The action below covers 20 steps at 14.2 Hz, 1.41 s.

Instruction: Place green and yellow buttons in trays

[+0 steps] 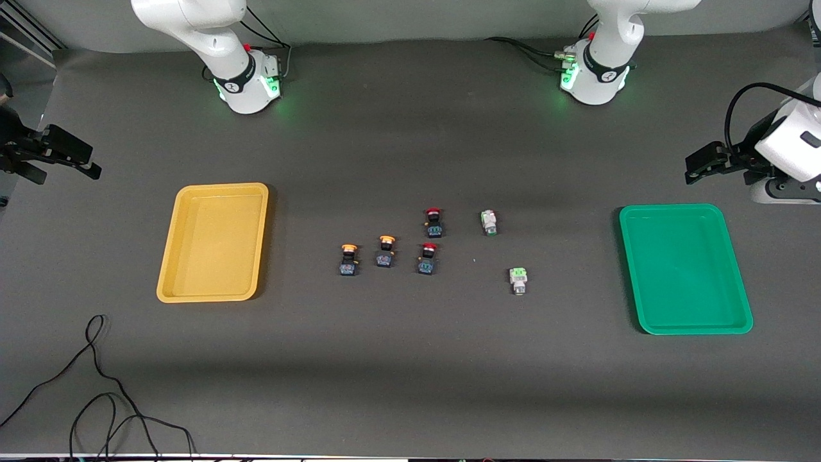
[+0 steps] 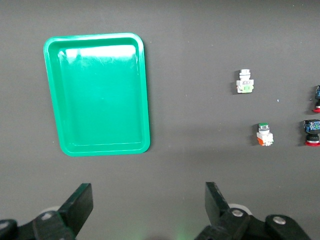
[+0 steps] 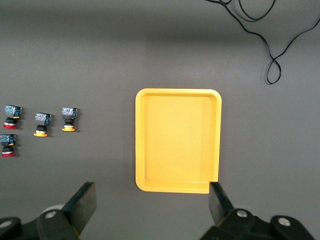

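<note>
We note a yellow tray (image 1: 215, 242), shallow, rounded corners, raised rim, nothing in it, lying flat toward the right arm's end of the bench. A green tray (image 1: 685, 269) of the same shape, also holding nothing, lies toward the left arm's end.

Between them we count six buttons, all on the bench surface. Two dark-bodied, orange-yellow-capped buttons (image 1: 348, 260) (image 1: 385, 251) sit side by side, apart, on the yellow tray's side of centre. Two whitish-bodied, green-capped buttons sit closer to the green tray: one (image 1: 489, 222) farther from the front camera, the other (image 1: 518, 280) nearer it.
</note>
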{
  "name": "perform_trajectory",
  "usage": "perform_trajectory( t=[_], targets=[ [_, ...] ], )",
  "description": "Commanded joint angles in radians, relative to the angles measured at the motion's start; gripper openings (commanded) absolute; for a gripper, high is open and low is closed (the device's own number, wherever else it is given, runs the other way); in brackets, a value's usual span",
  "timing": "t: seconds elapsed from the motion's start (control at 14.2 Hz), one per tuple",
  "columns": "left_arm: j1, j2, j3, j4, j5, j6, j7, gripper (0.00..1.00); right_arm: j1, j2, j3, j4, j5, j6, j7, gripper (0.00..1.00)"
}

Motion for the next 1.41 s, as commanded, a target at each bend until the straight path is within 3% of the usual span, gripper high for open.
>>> perform_trajectory(
  t=[0.0, 0.77, 1.34],
  targets=[
    [-0.011, -0.012, 0.006, 0.001, 0.005, -0.008, -0.008, 1.00, -0.016, 0.009, 0.014, 0.025, -0.015, -0.014, -0.017, 1.00],
    [-0.014, -0.009, 0.006, -0.003, 0.006, -0.005, -0.008, 1.00, -0.016, 0.023, 0.023, -0.039, -0.016, -0.012, -0.022, 1.00],
    [-0.025, -0.021, -0.014, -0.035, 0.003, 0.006, -0.020, 1.00, -0.004, 0.080, 0.025, 0.045, -0.013, -0.035, -0.017, 1.00]
  ],
)
